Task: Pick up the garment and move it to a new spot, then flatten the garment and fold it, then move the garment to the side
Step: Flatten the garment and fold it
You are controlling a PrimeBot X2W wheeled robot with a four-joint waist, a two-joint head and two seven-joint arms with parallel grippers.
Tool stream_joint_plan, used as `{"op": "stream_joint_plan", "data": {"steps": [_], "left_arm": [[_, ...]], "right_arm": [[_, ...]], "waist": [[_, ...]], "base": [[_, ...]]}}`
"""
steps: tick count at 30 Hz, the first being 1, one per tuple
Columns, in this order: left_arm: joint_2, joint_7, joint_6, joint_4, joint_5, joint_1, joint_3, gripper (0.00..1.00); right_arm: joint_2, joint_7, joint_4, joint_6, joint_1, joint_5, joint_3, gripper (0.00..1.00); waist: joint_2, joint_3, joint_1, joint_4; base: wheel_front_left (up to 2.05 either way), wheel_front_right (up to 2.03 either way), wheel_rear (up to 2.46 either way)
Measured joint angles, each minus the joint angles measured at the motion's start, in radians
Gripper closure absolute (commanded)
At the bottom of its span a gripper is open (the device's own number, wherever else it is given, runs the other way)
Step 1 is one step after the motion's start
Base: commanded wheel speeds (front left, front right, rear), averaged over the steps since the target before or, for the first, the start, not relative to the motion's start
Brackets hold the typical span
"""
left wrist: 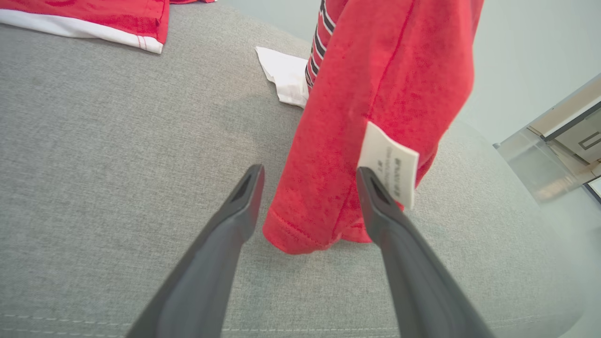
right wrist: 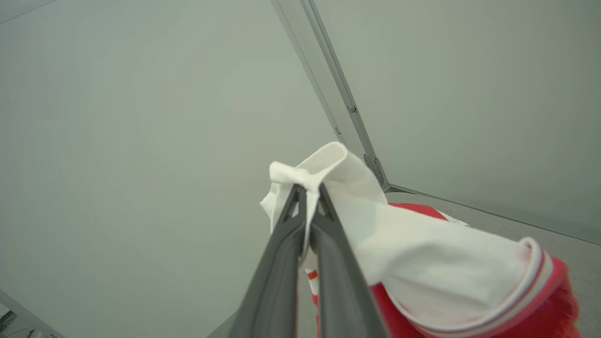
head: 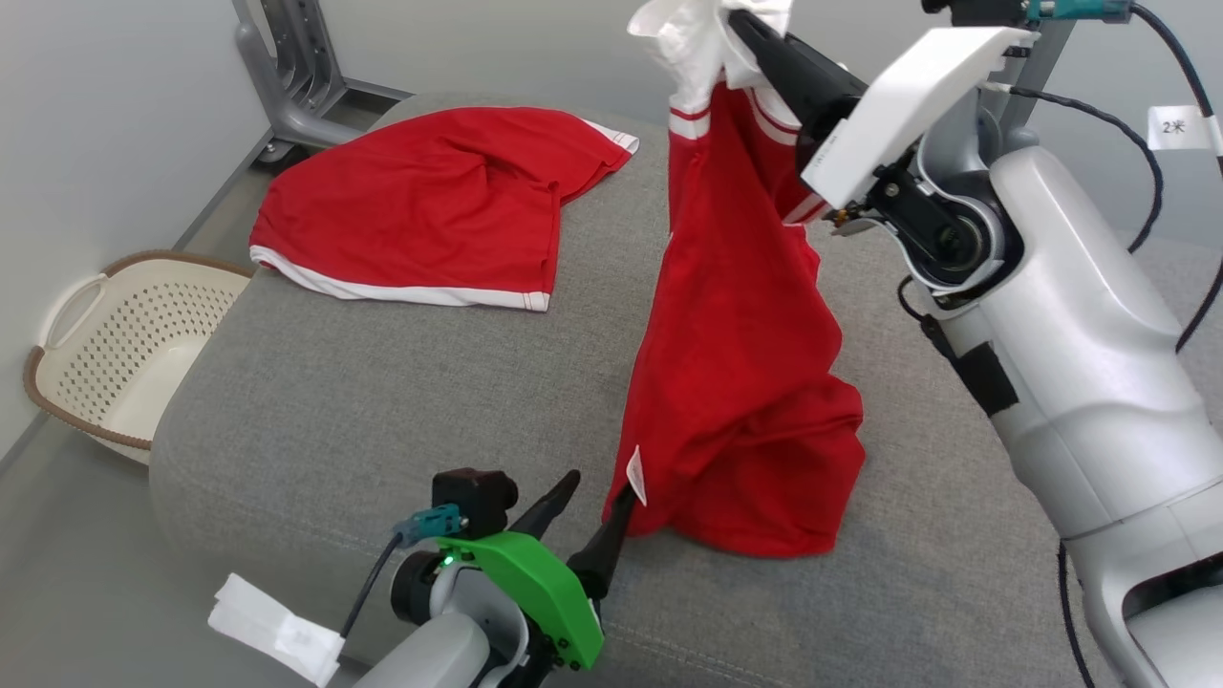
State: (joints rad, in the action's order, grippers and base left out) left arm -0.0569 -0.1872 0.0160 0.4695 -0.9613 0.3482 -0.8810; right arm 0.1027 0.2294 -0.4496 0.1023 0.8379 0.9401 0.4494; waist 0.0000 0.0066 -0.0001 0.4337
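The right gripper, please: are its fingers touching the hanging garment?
Touching. The right wrist view shows the right gripper with fingers shut on the garment.

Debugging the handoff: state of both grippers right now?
Left gripper: open, at the lower corner of the red garment, not gripping it.
Right gripper: shut on the red garment's white top end, holding it up.
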Motion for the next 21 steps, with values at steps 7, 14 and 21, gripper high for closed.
{"op": "stream_joint_plan", "data": {"steps": [7,14,21], "left_arm": [[-0.065,-0.026,0.037,0.034,0.013,-0.032,0.043,0.0],[-0.132,-0.044,0.057,0.062,0.024,-0.095,0.083,0.0],[-0.161,-0.054,0.061,0.06,0.026,-0.134,0.136,0.0]], "right_arm": [[0.11,-0.006,-0.083,-0.015,-0.065,-0.029,-0.02,1.0],[0.189,-0.018,-0.107,-0.016,-0.174,-0.022,-0.057,1.0],[0.251,-0.055,-0.11,-0.016,-0.31,0.008,-0.114,1.0]], "waist": [[0.0,-0.014,0.0,-0.03],[0.0,-0.012,0.0,-0.077],[0.0,0.007,0.0,-0.122]], "base": [[0.0,0.0,0.0],[0.0,0.0,0.0],[0.0,0.0,0.0]]}}
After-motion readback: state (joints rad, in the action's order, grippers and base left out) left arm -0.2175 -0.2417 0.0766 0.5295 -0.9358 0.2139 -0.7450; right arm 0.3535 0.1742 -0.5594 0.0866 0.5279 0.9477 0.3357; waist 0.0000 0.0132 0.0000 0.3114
